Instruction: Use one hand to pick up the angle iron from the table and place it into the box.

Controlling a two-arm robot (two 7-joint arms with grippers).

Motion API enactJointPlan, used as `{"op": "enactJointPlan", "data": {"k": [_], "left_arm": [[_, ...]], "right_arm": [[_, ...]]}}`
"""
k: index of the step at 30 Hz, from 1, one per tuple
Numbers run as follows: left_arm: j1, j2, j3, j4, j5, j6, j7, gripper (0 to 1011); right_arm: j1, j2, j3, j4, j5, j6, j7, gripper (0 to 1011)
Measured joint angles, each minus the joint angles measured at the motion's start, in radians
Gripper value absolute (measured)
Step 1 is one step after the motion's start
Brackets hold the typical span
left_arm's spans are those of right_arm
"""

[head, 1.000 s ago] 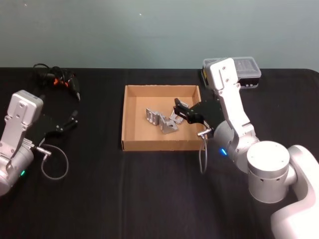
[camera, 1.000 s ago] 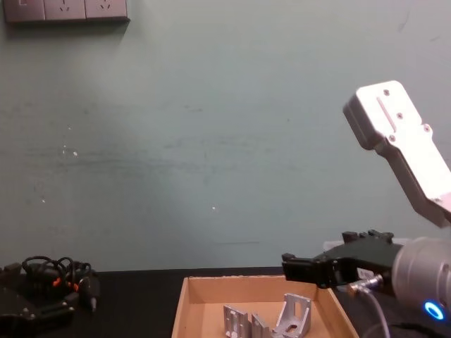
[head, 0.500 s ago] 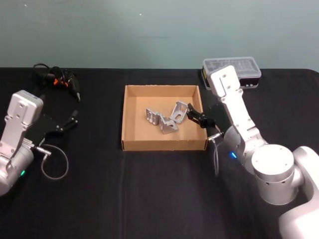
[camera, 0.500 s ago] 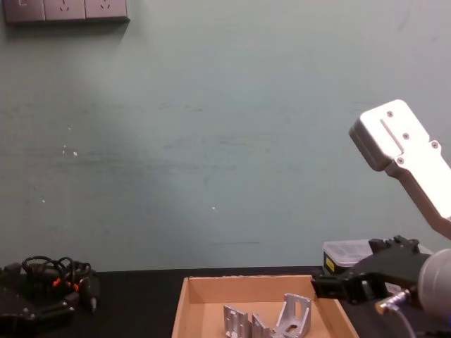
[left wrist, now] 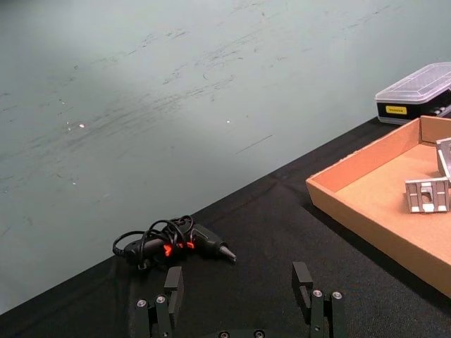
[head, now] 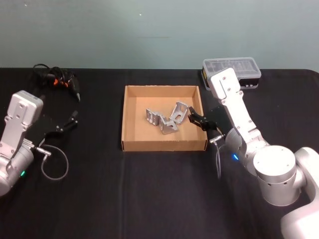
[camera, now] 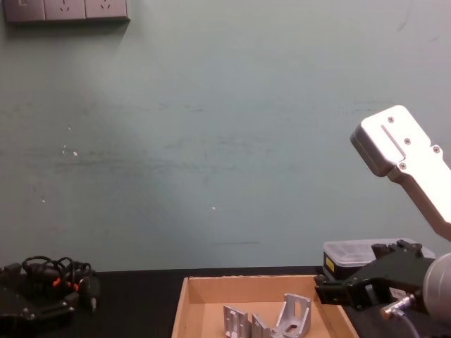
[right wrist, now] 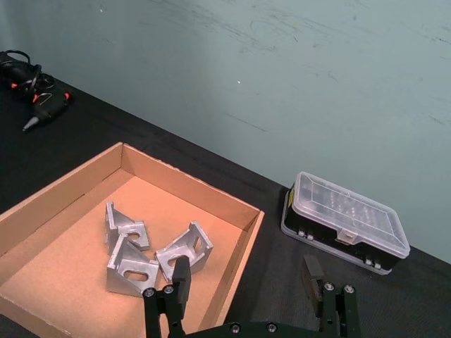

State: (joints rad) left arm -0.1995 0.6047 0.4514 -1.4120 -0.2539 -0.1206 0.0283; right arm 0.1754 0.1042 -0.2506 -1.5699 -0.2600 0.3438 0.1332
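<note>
While the right hand [head: 192, 118] gapes empty, the black table [head: 149, 189] meets a teal wall [camera: 211, 141].

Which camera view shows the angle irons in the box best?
The right wrist view: all three angle irons lie inside the box. The head view shows them smaller; the chest view cuts them at its bottom edge; the left wrist view catches two at its edge.
</note>
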Motion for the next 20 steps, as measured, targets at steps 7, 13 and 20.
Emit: {"op": "enactJointPlan", "data": {"k": [7,13,20], "left_arm": [[0.0,0.0,0.0,0.0,0.0,0.0,0.0,1011],[0.0,0.0,0.0,0.0,0.0,0.0,0.0,1011],[0.0,0.0,0.0,0.0,0.0,0.0,0.0,1012]], "right_arm": [[0.001,-0.001,-0.001,0.0,0.001,-0.001,0.0,1000],[0.001,-0.001,-0.001,0.0,0.002,-0.001,-0.001,1000],[0.002,-0.001,-0.001,0.001,0.003,-0.002,-0.001,1000]]}}
